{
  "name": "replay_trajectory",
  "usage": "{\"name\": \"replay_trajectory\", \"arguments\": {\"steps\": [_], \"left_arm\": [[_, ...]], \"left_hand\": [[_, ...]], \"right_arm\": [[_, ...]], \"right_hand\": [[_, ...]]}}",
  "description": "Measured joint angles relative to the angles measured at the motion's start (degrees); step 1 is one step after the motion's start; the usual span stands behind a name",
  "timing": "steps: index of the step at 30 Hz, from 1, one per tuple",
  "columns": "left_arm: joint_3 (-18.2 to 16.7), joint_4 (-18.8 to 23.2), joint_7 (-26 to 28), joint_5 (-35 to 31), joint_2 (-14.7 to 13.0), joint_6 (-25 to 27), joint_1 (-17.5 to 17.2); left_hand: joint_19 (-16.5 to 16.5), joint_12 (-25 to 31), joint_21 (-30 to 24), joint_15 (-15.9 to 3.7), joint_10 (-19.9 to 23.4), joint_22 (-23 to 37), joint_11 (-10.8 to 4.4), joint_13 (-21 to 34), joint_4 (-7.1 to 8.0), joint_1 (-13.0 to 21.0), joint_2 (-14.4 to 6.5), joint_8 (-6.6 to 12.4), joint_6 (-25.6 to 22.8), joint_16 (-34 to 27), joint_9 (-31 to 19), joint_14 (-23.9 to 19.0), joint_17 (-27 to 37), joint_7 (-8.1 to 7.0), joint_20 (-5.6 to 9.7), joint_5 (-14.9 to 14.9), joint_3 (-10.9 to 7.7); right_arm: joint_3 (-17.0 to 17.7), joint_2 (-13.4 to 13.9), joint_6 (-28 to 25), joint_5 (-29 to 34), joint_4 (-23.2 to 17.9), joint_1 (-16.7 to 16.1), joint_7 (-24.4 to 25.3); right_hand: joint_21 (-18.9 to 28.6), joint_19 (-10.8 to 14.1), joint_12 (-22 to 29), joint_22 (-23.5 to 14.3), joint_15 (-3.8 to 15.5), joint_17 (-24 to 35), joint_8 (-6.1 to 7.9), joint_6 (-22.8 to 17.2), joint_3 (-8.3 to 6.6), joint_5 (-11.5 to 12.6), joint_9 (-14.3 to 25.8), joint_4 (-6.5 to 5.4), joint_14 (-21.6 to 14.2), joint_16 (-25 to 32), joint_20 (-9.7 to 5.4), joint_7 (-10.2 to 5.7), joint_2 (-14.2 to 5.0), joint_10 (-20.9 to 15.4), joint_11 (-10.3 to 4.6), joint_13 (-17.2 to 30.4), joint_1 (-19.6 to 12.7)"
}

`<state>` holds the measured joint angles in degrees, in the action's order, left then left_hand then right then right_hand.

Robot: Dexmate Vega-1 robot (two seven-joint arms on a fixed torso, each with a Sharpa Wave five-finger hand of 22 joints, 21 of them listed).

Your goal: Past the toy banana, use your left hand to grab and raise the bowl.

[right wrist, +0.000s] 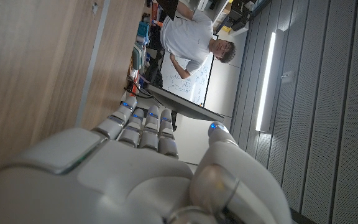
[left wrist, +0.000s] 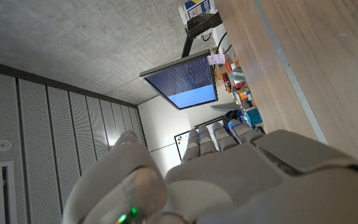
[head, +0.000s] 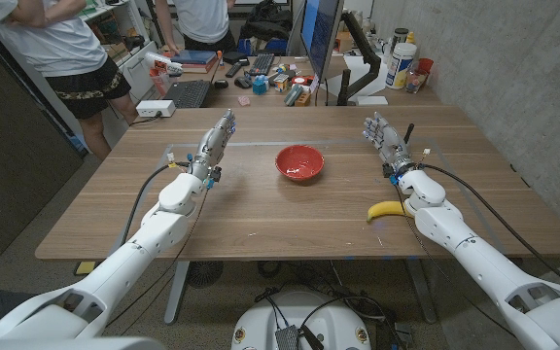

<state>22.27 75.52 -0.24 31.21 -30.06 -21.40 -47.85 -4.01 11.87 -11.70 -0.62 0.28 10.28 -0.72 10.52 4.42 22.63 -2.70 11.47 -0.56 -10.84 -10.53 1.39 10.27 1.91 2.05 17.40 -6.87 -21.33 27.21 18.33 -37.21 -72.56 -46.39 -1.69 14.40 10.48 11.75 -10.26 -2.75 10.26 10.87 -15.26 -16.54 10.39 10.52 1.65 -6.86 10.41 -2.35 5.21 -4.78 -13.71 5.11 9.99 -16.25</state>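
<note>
Bowl (head: 299,163) mid-table, apart from left hand (head: 217,139).

A lab or office workspace: cluttered desk (head: 261,83) with monitor (head: 321,34), keyboard (head: 189,93), bare concrete wall (head: 513,58), whiteboard (right wrist: 188,78).

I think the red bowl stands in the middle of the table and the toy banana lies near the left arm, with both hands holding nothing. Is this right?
Not quite. In the head view the toy banana lies near the right arm, beside its wrist, not the left one. The rest holds: the red bowl stands mid-table, and the left hand and right hand hold nothing.
</note>
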Motion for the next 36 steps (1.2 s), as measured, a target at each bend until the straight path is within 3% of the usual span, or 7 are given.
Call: {"name": "replay_trajectory", "arguments": {"steps": [36], "left_arm": [[0.18,6.02,3.59,-5.52,-2.11,-1.0,-1.76]], "left_hand": [[1.45,0.26,-0.39,-0.08,1.44,-0.01,-0.61,-0.01,-0.71,1.26,-0.45,0.0,-0.99,-0.44,0.01,-1.34,-0.01,-0.18,0.0,0.0,-0.22]], "right_arm": [[0.17,-0.54,1.03,0.14,1.64,1.29,-0.48]], "right_hand": [[-0.44,0.0,0.0,0.01,0.0,-0.01,0.0,0.01,0.0,0.0,0.0,0.0,0.0,0.0,0.0,0.01,0.0,0.0,0.0,-0.01,0.0]]}}
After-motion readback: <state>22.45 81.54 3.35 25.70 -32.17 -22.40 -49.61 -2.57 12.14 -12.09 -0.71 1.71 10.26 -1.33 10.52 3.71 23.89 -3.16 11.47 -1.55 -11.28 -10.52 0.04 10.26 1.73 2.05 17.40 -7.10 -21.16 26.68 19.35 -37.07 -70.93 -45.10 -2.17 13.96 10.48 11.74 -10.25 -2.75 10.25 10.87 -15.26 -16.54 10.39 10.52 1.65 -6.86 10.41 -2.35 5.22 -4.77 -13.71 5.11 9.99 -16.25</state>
